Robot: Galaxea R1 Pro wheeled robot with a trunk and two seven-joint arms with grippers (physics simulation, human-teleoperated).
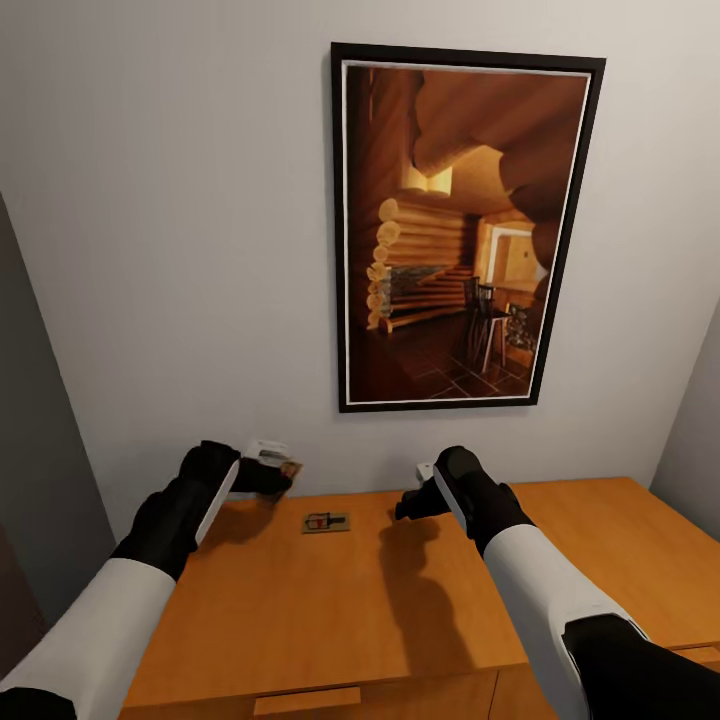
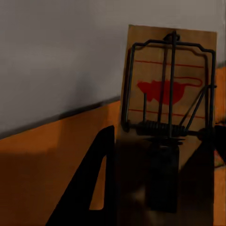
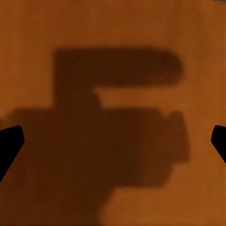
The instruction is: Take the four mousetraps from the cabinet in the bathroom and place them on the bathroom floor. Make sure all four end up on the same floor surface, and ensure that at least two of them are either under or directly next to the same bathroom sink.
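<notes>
Gripping one mousetrap (image 2: 167,94) at mid-left of the head view, the left gripper (image 1: 275,470) hovers over the cabinet (image 1: 330,610), a second mousetrap (image 1: 326,522) lying at centre, right gripper (image 1: 408,503) spread open.

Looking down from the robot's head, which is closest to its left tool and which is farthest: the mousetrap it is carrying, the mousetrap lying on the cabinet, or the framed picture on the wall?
1. The carried mousetrap, held in the left tool itself, near the wall.
2. The lying mousetrap, flat on the cabinet top, between the two arms.
3. The framed picture, hanging high on the wall, above and toward the right arm's side.
</notes>
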